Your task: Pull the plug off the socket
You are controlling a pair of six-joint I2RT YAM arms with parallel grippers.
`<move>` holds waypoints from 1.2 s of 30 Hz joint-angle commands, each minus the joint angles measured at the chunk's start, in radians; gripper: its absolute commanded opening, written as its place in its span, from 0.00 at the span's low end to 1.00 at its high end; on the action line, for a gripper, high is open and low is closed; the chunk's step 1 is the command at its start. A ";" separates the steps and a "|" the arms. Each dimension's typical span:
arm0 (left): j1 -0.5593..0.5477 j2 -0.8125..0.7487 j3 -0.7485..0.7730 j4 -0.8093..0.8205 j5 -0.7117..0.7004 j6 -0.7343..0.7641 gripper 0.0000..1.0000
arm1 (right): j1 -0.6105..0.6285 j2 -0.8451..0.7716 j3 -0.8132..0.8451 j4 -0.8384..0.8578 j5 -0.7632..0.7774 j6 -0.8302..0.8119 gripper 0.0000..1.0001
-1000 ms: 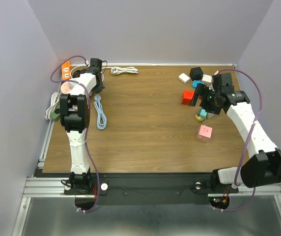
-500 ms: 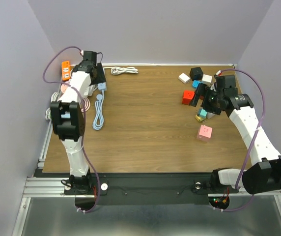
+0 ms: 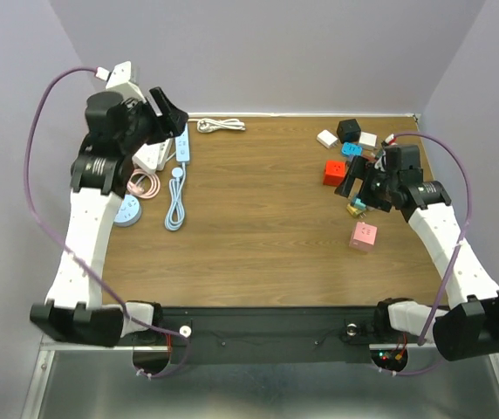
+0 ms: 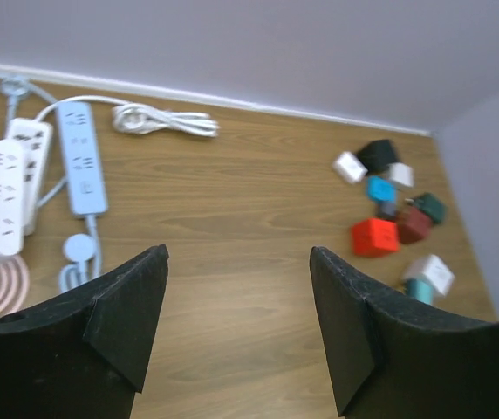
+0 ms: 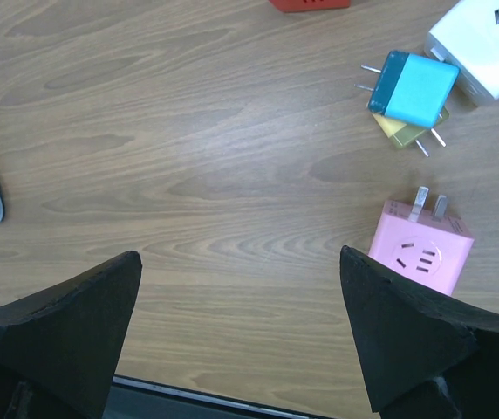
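Two tools stand wide open, holding nothing: the left gripper (image 4: 237, 253) and the right gripper (image 5: 240, 253). The round blue plug (image 3: 176, 173) lies loose at the upper left, just below the blue power strip (image 3: 182, 147). The pull looks done; next comes only backing away.

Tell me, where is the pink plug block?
The pink plug block lies on the right side of the table in the top view, by itself, just nearer the arm bases than the teal plug.
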 commanded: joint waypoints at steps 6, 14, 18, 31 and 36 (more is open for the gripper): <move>-0.012 -0.309 -0.099 0.317 0.275 -0.094 0.80 | 0.010 -0.110 -0.046 0.079 0.013 0.050 1.00; -0.021 -0.365 -0.185 0.391 0.338 -0.143 0.82 | 0.008 -0.186 -0.066 0.083 0.050 0.070 1.00; -0.032 -0.385 -0.203 0.390 0.329 -0.142 0.82 | 0.010 -0.227 -0.080 0.086 0.093 0.080 1.00; -0.035 -0.402 -0.196 0.428 0.307 -0.129 0.83 | 0.010 -0.324 -0.143 0.105 0.154 0.103 1.00; -0.036 -0.395 -0.191 0.416 0.295 -0.131 0.84 | 0.008 -0.321 -0.135 0.109 0.185 0.110 1.00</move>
